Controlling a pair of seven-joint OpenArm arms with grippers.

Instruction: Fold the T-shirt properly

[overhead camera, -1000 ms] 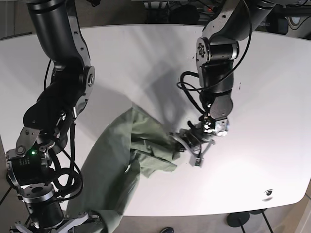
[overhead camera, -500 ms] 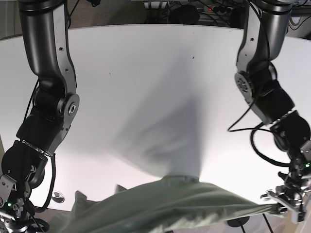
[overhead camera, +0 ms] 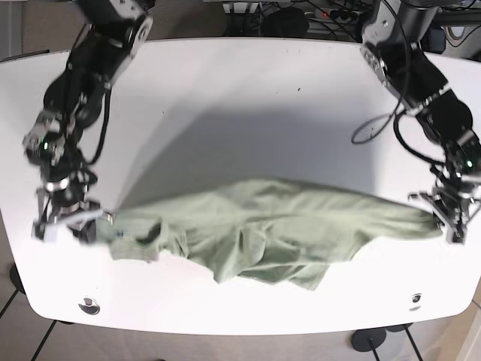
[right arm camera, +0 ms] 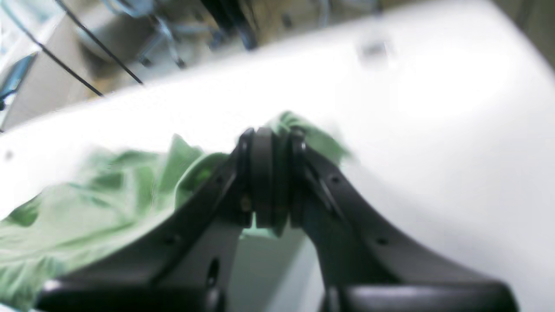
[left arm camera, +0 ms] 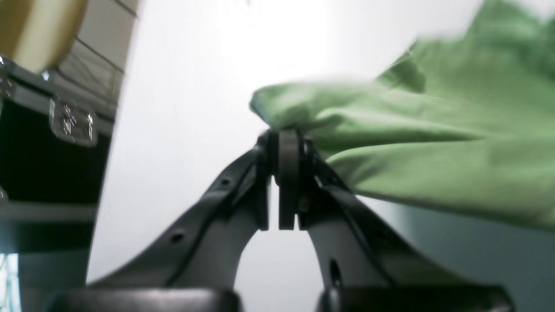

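Fingers (overhead camera: 448,218) (overhead camera: 75,218) clamped on T-shirt (overhead camera: 263,226) ends; shirt now stretched across table (overhead camera: 240,90).

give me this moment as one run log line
phase: spreading | T-shirt: stretched sideways over table, rumpled | left end effector: shut on one end | right end effector: shut on other end | fold: not begun

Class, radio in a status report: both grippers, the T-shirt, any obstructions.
Left gripper, right gripper: jaws shut on green T-shirt. Shirt stretched between them across white table, middle crumpled. Nothing in the way.
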